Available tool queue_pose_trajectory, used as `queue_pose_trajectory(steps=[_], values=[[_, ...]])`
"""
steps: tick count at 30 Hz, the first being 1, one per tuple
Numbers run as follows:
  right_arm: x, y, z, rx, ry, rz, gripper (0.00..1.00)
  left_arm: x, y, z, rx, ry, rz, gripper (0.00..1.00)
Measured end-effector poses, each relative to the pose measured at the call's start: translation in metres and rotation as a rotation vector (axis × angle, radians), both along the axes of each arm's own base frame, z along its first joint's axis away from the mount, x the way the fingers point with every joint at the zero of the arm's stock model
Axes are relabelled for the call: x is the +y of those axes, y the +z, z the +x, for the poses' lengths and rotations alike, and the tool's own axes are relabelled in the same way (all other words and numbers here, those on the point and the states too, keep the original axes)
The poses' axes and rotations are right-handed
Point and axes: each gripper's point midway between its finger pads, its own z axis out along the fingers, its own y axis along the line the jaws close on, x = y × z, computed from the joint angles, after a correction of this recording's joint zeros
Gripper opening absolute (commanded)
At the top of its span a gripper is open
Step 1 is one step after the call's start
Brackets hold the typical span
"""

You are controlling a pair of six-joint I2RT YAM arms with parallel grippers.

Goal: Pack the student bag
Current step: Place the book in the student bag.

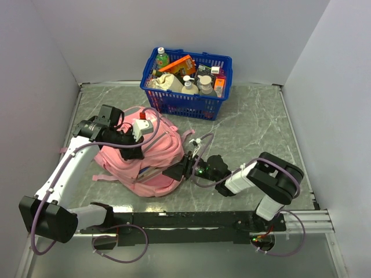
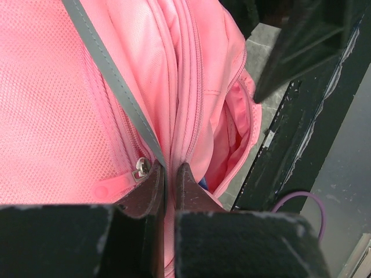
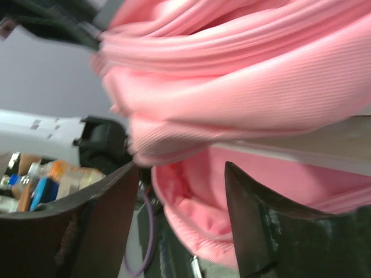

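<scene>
Left claw (image 2: pixel 169 174) is pinched shut on the student bag (image 1: pixel 139 159), on a seam just beside a zip pull (image 2: pixel 140 169). Right claw (image 3: pixel 182 191) has its jaws apart with nothing in them, at the bag's 4 o'clock edge, facing an open pocket (image 2: pixel 232 139). Bag lies on the worktop (image 1: pixel 255 127), about 8 o'clock from centre. Blue basket (image 1: pixel 186 78) of items sits at 12 o'clock, almost touching the bag. Reads as the opening step: mouth held, nothing going in yet. Next move probably closes the right claw on the bag. Risk: the seam slips out.
</scene>
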Motion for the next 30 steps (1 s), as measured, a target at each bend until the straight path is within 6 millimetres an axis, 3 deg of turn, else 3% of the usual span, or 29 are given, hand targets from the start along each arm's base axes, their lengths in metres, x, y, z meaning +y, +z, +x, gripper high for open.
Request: queue_pose_trajectory(steps=[4,10,13,16,20,21,25,30], values=[[-0.003,0.009,-0.007,-0.009,0.021,0.020,0.83,-0.001,0.000,0.001,0.002,0.009,-0.004,0.01],[-0.003,0.012,-0.002,0.007,-0.005,0.032,0.79,-0.001,0.000,0.001,0.010,0.016,-0.007,0.02],[0.003,0.017,0.007,0.005,-0.030,0.045,0.68,-0.001,0.000,0.001,0.011,0.016,-0.007,0.08],[0.013,0.035,0.020,-0.008,-0.060,0.089,0.54,-0.001,0.000,0.001,0.009,0.015,-0.007,0.17],[0.018,0.052,0.031,0.004,-0.097,0.136,0.20,-0.001,0.001,0.003,0.000,0.015,-0.008,0.32],[0.018,0.052,0.031,0.007,-0.099,0.139,0.16,-0.002,0.001,0.004,-0.004,0.014,-0.009,0.32],[0.012,0.054,0.029,0.037,-0.111,0.142,0.00,-0.003,0.002,0.006,-0.018,0.019,-0.015,0.44],[-0.006,0.072,0.011,0.049,-0.093,0.128,0.00,-0.010,0.002,0.001,-0.037,0.009,-0.049,0.49]])
